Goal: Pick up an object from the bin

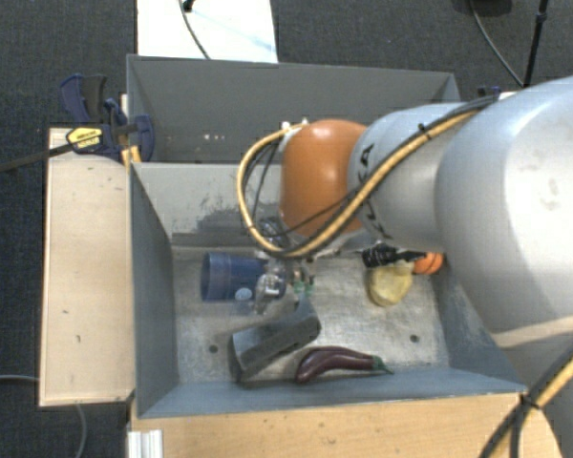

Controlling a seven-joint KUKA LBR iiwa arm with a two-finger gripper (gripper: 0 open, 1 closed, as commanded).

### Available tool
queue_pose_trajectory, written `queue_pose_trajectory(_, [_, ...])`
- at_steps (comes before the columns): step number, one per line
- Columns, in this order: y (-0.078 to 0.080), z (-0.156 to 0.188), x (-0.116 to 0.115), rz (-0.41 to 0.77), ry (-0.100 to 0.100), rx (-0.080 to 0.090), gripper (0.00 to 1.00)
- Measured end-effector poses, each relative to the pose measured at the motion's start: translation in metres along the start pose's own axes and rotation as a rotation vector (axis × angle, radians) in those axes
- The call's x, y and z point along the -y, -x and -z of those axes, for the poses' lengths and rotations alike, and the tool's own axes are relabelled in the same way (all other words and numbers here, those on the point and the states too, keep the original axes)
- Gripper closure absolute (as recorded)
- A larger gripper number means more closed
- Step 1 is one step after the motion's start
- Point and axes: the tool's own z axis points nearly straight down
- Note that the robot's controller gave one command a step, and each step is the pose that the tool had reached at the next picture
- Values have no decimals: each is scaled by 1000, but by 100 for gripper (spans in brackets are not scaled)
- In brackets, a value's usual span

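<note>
1. My gripper (285, 290) hangs low in the grey metal bin (156, 284), just past the far end of the dark grey rectangular block (272, 343). I cannot tell whether it is open or closed.
2. The nearest thing to it is a dark blue cylindrical cup (227, 277) lying on its side, left of and beyond the block.
3. A purple aubergine-shaped toy (332, 362) lies just right of the block, along the near wall.
4. A pale yellow rounded lump (390, 285) sits well right of the block, with a small orange piece (428, 263) beside it.
5. The arm's orange wrist cover (315, 175) and looped cables (253, 198) hide the floor beyond the block.
</note>
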Motion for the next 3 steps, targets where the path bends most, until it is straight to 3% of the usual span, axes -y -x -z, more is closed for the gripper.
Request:
queue_pose_trajectory(2, [-1,2,3,-1,1,-5,100])
queue_pose_trajectory(3, [-17,175,-8,25,2,-1,100])
